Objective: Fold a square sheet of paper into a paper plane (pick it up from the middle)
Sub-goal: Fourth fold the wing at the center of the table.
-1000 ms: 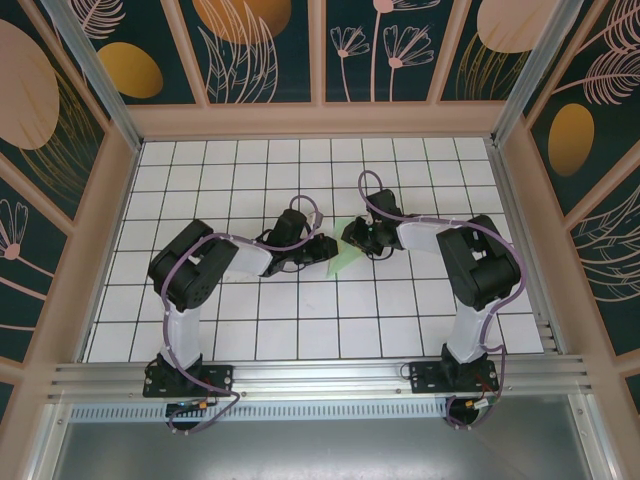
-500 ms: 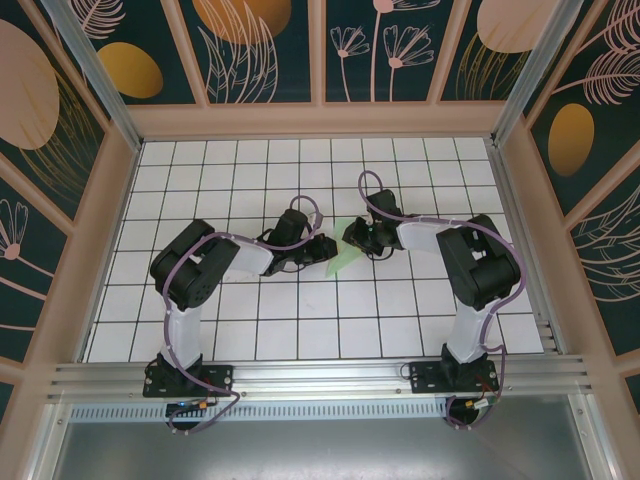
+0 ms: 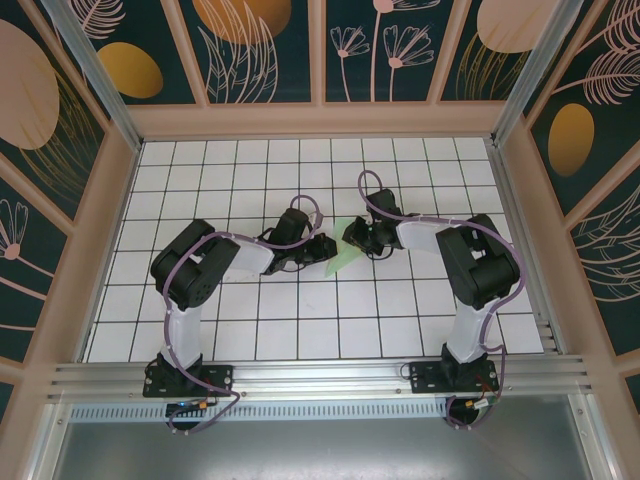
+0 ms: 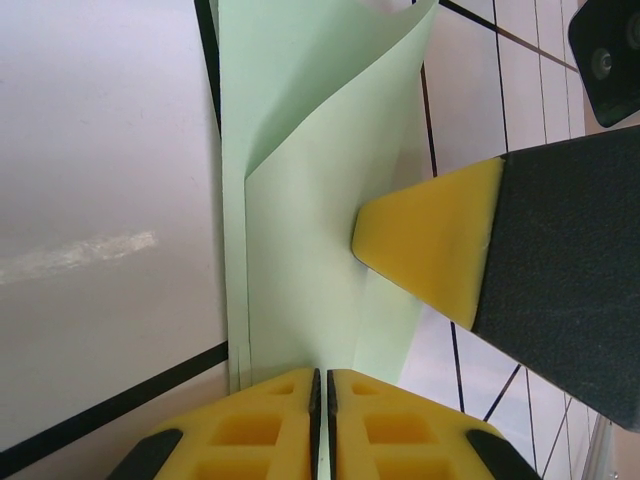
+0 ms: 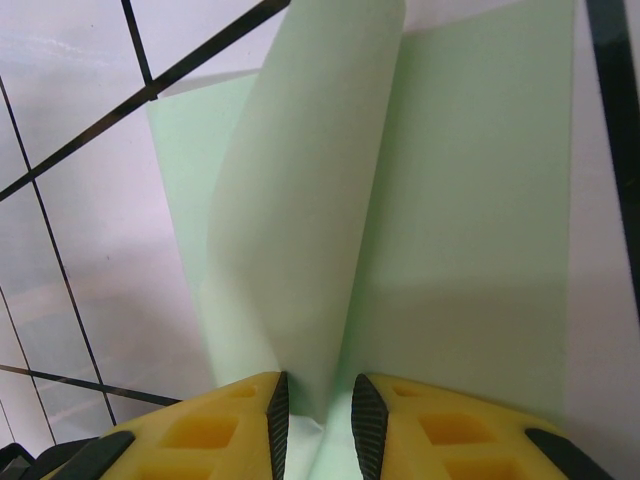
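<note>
The paper [image 3: 341, 259] lies near the middle of the table [image 3: 200, 330], pale green on the white grid, between the two grippers; from above it shows as a slim shape, wider toward the far side and tapering toward the near side. The left gripper [image 3: 318, 248] touches its left edge; the right gripper [image 3: 352, 237] sits at its far right corner; the two are near each other, with only the paper between them.

In the left wrist view the left gripper's yellow fingers [image 4: 240, 435] are pressed together, a thin slit between them, and they are at or just over a raised layer of the paper that runs beneath them; a greener layer lies flat on the table beneath it; farther out the sheet curls upward into a loose flap. One yellow-tipped finger [image 4: 425, 245] of the right gripper rests over the paper's right side, pointing toward the crease.

In the right wrist view the right gripper's fingers [image 5: 200, 435] stand a little apart, with a curled flap of the paper passing between them; whether they actually grip it I cannot tell; beside the flap the rest of the sheet lies flat on the table.
</note>
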`<state>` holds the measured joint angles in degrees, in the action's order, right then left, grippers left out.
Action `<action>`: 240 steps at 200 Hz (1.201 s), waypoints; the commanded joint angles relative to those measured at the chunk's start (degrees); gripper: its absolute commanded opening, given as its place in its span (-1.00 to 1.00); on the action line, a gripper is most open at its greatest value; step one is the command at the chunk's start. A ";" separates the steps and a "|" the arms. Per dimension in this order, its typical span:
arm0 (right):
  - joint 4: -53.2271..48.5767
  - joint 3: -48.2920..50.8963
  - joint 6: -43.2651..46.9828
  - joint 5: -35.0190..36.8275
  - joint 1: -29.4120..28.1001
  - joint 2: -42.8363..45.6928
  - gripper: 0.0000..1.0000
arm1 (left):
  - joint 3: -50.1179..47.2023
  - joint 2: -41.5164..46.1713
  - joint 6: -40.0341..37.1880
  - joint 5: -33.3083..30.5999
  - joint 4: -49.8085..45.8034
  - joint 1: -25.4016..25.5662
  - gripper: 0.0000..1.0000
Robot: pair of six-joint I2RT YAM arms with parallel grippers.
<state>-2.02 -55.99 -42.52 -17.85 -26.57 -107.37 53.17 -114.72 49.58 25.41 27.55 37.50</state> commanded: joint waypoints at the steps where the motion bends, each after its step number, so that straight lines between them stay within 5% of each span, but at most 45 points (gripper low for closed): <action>1: -8.94 4.03 0.39 7.74 -0.15 -9.43 -0.41 | 1.04 -2.01 -1.58 -1.73 -3.54 0.03 -0.71; 129: -7.53 -0.11 2.73 3.51 0.06 -1.95 -0.37 | 1.41 -3.32 -3.34 -5.69 -13.40 0.01 -0.86; 181: -0.90 0.91 8.92 -4.25 2.30 8.47 -0.30 | 0.76 -3.23 -3.26 -6.81 -14.36 -0.04 -0.91; 240: 7.15 5.92 10.04 -14.90 2.87 6.97 -0.56 | 1.57 -2.62 -3.33 -7.43 -15.33 -0.01 -0.94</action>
<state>0.75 -52.31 -34.22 -25.43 -23.92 -99.29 55.57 -114.85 48.05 23.38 21.61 37.82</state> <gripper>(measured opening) 0.252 0.070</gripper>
